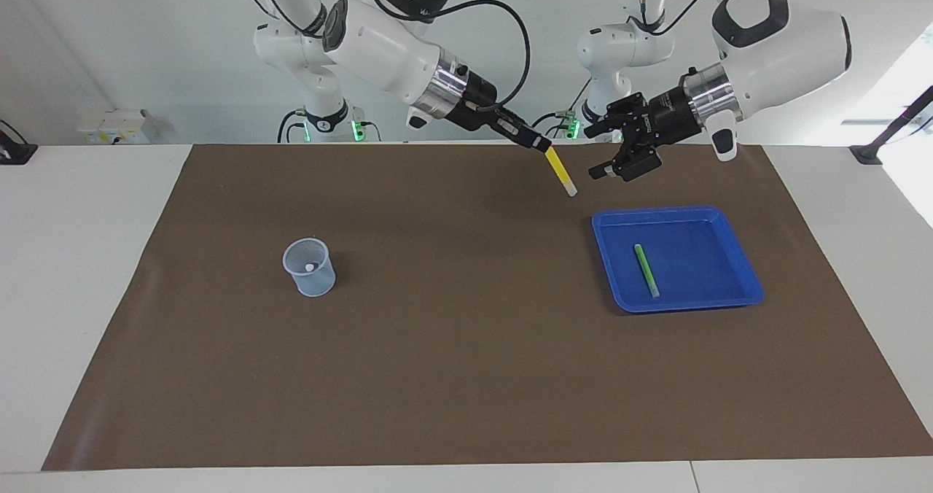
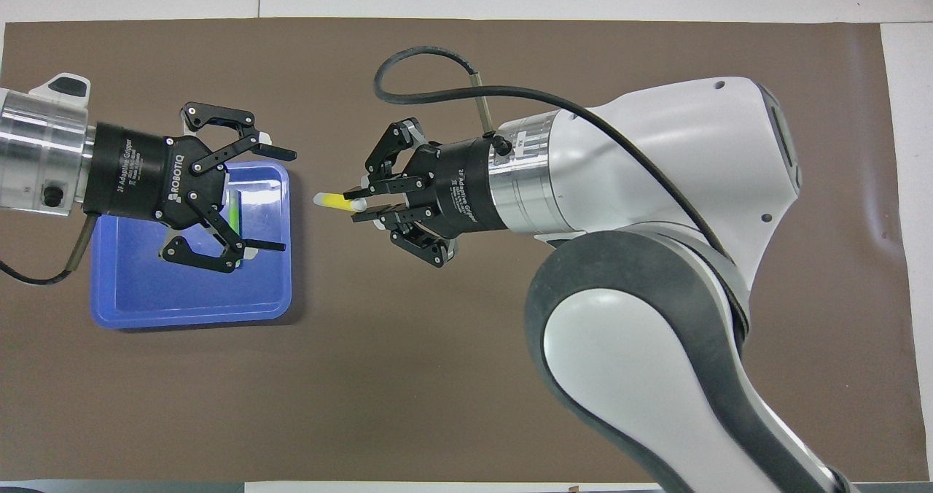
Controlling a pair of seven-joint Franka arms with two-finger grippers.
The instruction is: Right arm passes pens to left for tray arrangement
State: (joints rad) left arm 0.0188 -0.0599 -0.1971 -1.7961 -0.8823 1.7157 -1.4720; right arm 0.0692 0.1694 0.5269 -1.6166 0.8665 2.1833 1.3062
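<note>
My right gripper [image 1: 540, 143] is up in the air over the mat between the cup and the tray, shut on a yellow pen [image 1: 560, 172]. The pen's pale end points toward my left gripper [image 1: 594, 152]. That gripper is open and holds nothing; it hangs above the blue tray's [image 1: 736, 249] edge nearest the right gripper, a short gap from the pen's tip. A green pen [image 1: 646, 269] lies flat in the tray. From overhead, the yellow pen [image 2: 332, 200] juts from the right gripper [image 2: 357, 206]. The left gripper [image 2: 280, 200] covers part of the tray [image 2: 189, 296] and the green pen [image 2: 233, 212].
A small translucent pale-blue cup [image 1: 309, 267] stands on the brown mat [image 1: 466, 376] toward the right arm's end, with a small pale thing showing inside it. The right arm hides the cup in the overhead view. White table borders the mat.
</note>
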